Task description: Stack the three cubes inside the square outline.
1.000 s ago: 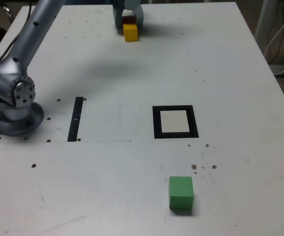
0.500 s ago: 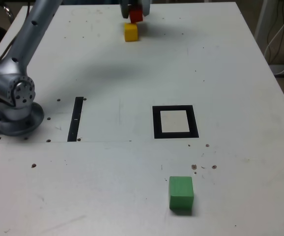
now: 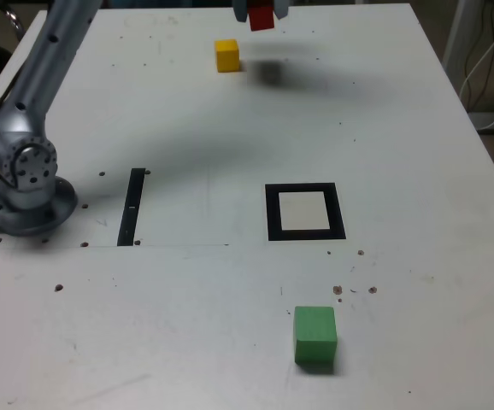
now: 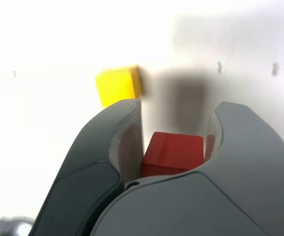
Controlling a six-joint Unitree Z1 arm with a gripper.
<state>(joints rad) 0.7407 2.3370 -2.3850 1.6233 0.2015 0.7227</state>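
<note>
My pincer [image 3: 261,8] sits at the very top edge of the exterior view, cut off by the frame so that only its tips and the red cube [image 3: 261,17] between them show there; my arm [image 3: 38,77] runs up the exterior view's left from its base [image 3: 25,201] and also leaves the frame. In the wrist view my pincer [image 4: 174,142] is seen close, its two dark grey jaws closed narrow on the red cube [image 4: 172,153], whose lower part is hidden behind the jaw bodies. The cube hangs clear of the table [image 3: 401,128], with its blurred shadow lying on the surface below and slightly toward the exterior view's right. The yellow cube [image 3: 226,55] rests on the table near the far edge, to the exterior view's left of my pincer and apart from it; in the wrist view the yellow cube [image 4: 118,86] peeks out just beyond one jaw, partly covered by it. The square outline [image 3: 304,211] lies mid-table, well apart from my pincer, its pale centre bare. The green cube [image 3: 315,336] stands nearer the camera than the outline, well apart from everything else. A thin black strip [image 3: 132,206] lies between my base and the outline. The wrist view is washed out, and the table's surface detail there is hard to make out.
</note>
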